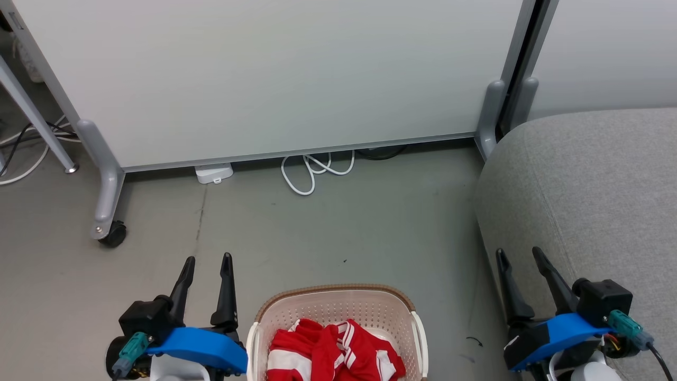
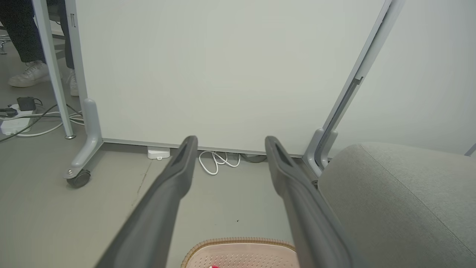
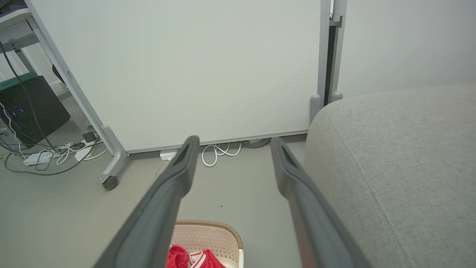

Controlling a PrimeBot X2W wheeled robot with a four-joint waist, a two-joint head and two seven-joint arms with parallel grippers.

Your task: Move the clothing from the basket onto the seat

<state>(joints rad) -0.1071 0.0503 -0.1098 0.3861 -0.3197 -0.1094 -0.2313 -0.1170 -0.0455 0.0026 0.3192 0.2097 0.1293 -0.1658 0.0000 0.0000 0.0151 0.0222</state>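
**Head view.** The left gripper (image 1: 209, 257) is at lower left with its two dark fingers spread apart and nothing between them. The right gripper (image 1: 518, 250) is at lower right, fingers likewise spread and nothing held. It hangs in front of the left edge of the seat (image 1: 592, 201). The basket (image 1: 333, 289) stands on the floor (image 1: 328, 233) between the two grippers, clear of both. The clothing (image 1: 328, 352) lies bunched inside the basket toward its near side, red with white stripes. The basket is near the seat but not touching it. A white partition panel (image 1: 264, 79) on a caster (image 1: 112, 233) stands across the far floor. A coiled white cable (image 1: 314, 172) lies at its foot.

**Left wrist view.** This gripper's fingers (image 2: 174, 178) rise wide apart with only floor in the gap. The basket's brown rim sits at the bottom edge between them, with a speck of red cloth just inside. The seat's rounded corner is at right. A person's white shoes (image 2: 28, 74) show past the panel's frame, upper left.

**Right wrist view.** The fingers (image 3: 178, 175) are wide apart with nothing clamped. The basket's far corner, with the clothing in it, is at the bottom edge, partly hidden by the finger on the view's left. The seat takes up the right side. A black box (image 3: 29, 108) and tangled leads are on the floor at left.
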